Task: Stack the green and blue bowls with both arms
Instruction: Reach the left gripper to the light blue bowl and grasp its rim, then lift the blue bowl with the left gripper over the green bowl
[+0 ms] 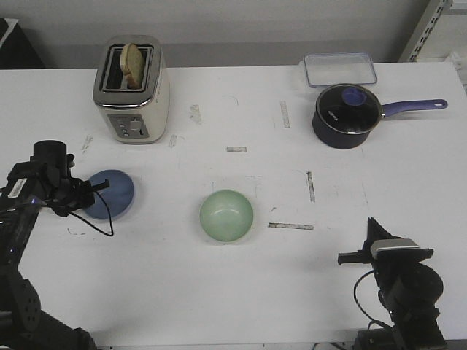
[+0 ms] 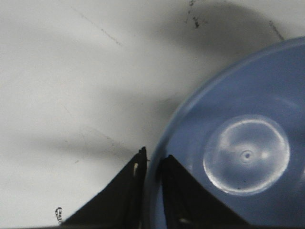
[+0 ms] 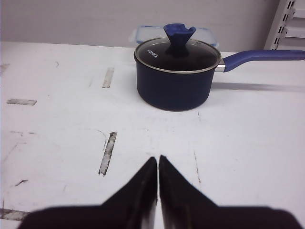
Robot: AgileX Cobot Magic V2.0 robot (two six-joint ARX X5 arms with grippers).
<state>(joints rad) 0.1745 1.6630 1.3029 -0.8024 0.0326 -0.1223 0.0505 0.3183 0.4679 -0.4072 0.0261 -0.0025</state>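
Front view shows my left gripper [image 1: 93, 187] at the near-left part of the white table [image 1: 233, 292], reaching in from the left edge onto the blue bowl [image 1: 109, 194]. From my left wrist I see my two dark fingers [image 2: 183, 191] straddling that bowl's rim, one on the outside against the table and one inside the blue hollow, with the thin rim pinched between them, so my left fingers are clenched on the blue bowl. It sits in front of the cream toaster [image 1: 132, 89], which has a slice of bread [image 1: 133, 64] standing in its slot.

The green bowl [image 1: 227, 215] rests upright near the middle of the table, well apart from the blue one and to its right, untouched by either of my arms.

My right gripper [image 1: 350, 257] hangs low at the near-right side of the table, pointing forward, well away from both bowls. Seen from my right wrist, its fingers [image 3: 143, 183] meet tip to tip with nothing between them, pressed together and empty. Beyond them stands the dark saucepan [image 3: 174, 76] with its glass lid and purple handle, and behind it a clear lidded container [image 1: 340, 71] at the far edge. Strips of worn tape [image 1: 310, 186] mark the tabletop
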